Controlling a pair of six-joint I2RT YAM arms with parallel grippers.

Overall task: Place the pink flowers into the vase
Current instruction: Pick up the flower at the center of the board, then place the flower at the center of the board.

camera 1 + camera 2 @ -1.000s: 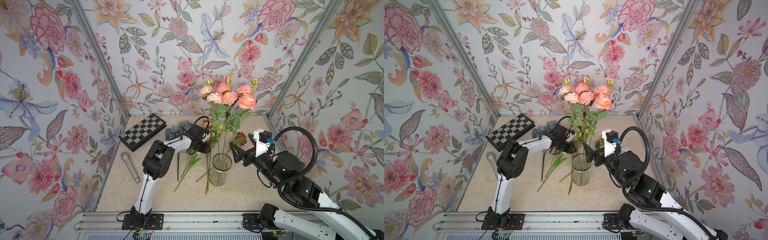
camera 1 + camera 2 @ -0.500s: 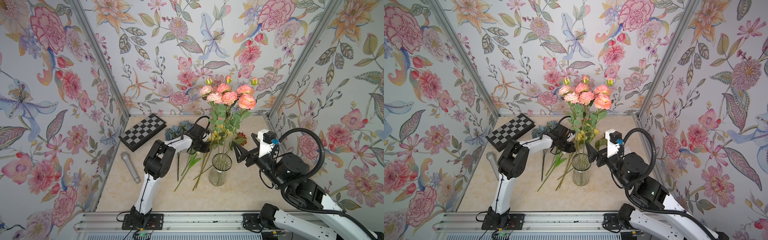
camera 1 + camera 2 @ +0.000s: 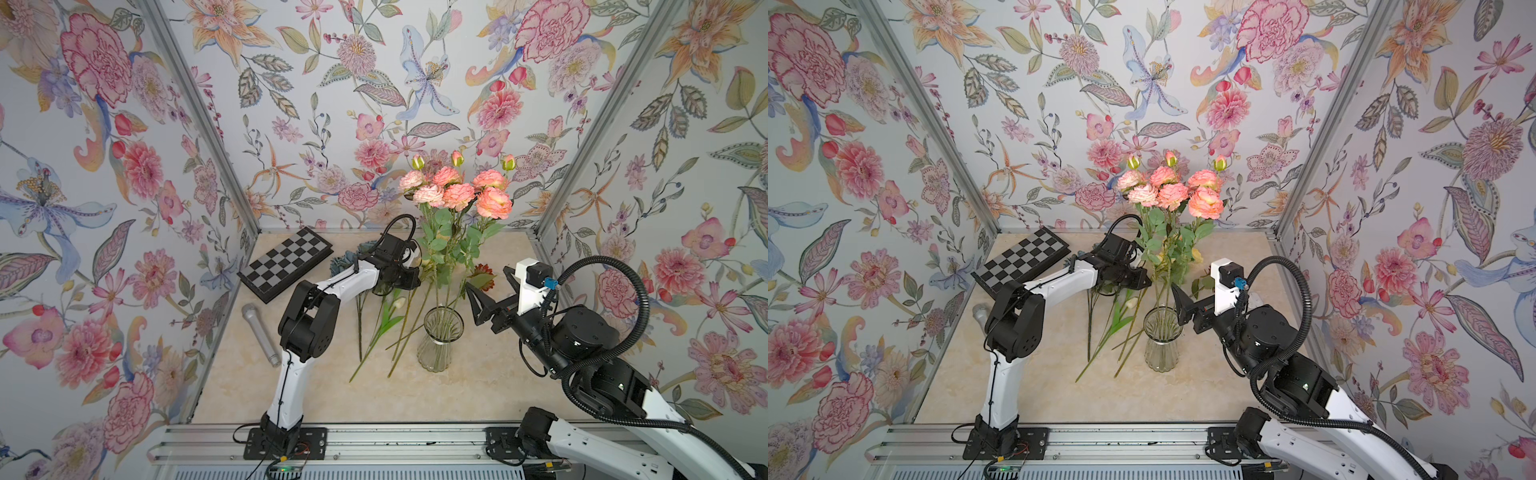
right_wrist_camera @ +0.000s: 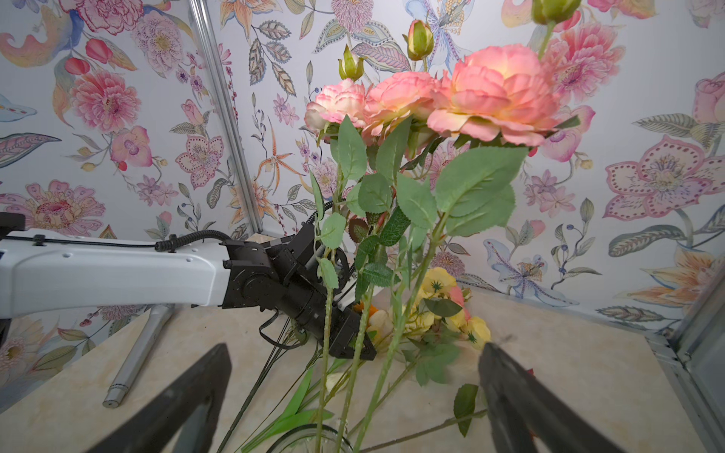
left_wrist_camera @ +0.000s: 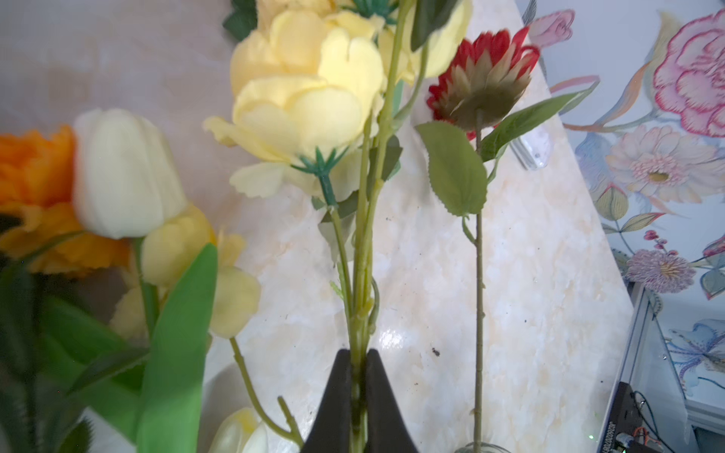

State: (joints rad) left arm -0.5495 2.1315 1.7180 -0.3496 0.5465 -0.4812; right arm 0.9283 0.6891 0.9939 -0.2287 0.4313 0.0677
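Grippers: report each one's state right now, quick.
Left gripper: jaws closed on the yellow flower stem.
Right gripper: jaws wide open, holding nothing.

White link shells and black joint housings mark the left arm (image 3: 286, 382) and right arm (image 3: 582, 338). A ribbed black conduit (image 3: 598, 259) and a small blue connector (image 3: 551, 284) dress the right one.
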